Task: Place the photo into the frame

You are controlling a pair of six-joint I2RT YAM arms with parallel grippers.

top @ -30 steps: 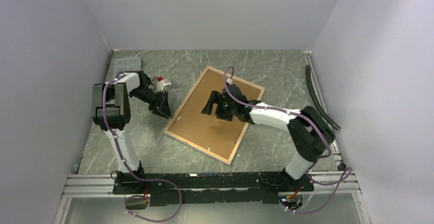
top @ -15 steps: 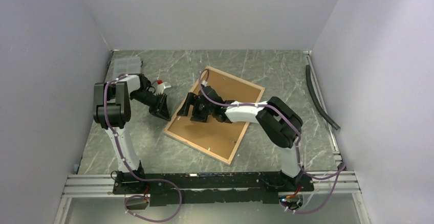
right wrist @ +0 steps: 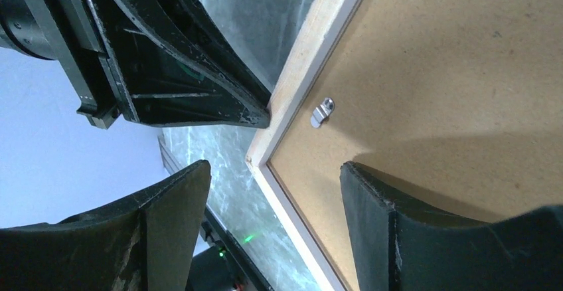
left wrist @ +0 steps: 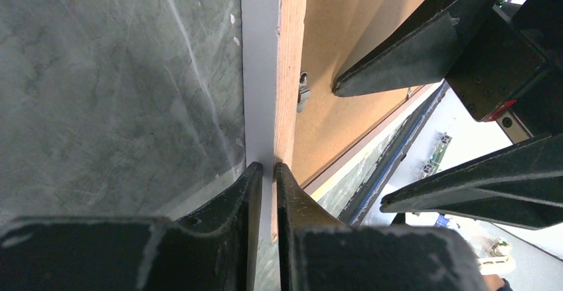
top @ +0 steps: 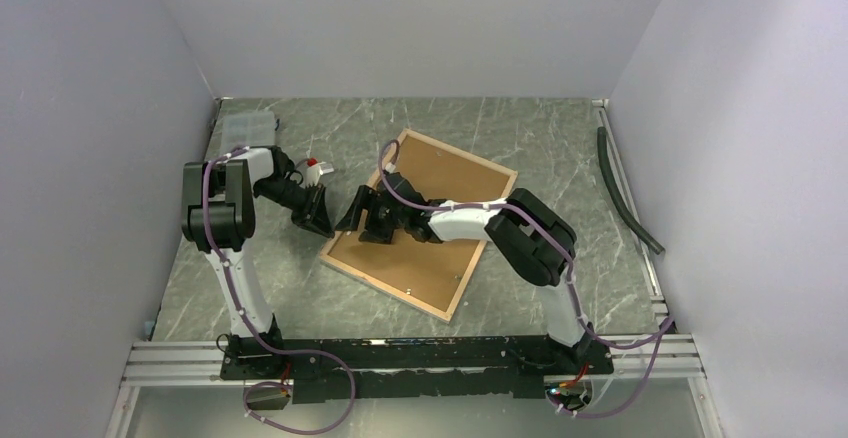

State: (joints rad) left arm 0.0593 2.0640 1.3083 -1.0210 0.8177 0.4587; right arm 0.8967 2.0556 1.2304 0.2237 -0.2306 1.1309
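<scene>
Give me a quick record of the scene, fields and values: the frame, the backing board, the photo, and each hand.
frame: lying on the table, wood back up
backing board: sits inside the frame, a small metal clip near its left side
photo: not visible in any view
left hand: shut on the frame's left-side edge
right hand: open, over that same edge, one finger above the board, the other above the table
</scene>
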